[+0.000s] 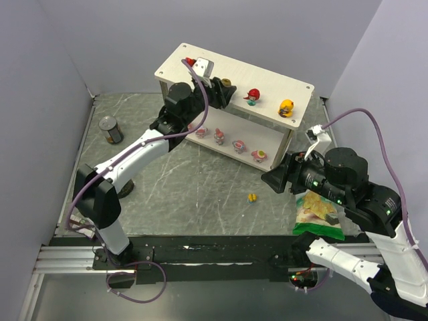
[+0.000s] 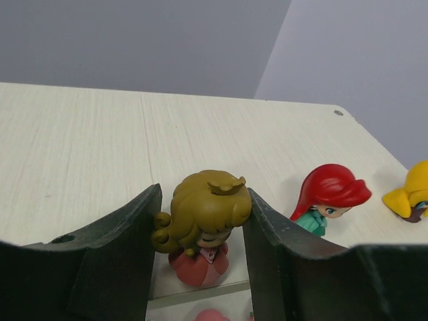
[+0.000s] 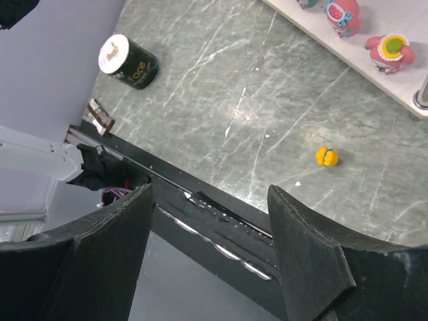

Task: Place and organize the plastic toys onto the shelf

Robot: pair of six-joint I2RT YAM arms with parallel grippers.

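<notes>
The shelf (image 1: 200,67) stands at the back of the table. On its top board are a red-haired toy (image 1: 253,95) and a yellow toy (image 1: 287,106). My left gripper (image 1: 224,90) is shut on a brown-haired toy in a pink dress (image 2: 204,227), which is just above the top board (image 2: 87,154), left of the red-haired toy (image 2: 329,194). Several pink-and-white toys (image 1: 239,144) line the lower board. A small orange-yellow toy (image 1: 251,197) lies on the table, also in the right wrist view (image 3: 326,156). My right gripper (image 1: 273,180) hangs open and empty above the table's right front.
A dark can (image 1: 111,130) stands at the table's left, seen too from the right wrist (image 3: 129,62). A green chips bag (image 1: 319,214) lies at the front right under the right arm. Purple walls close in the left and right sides.
</notes>
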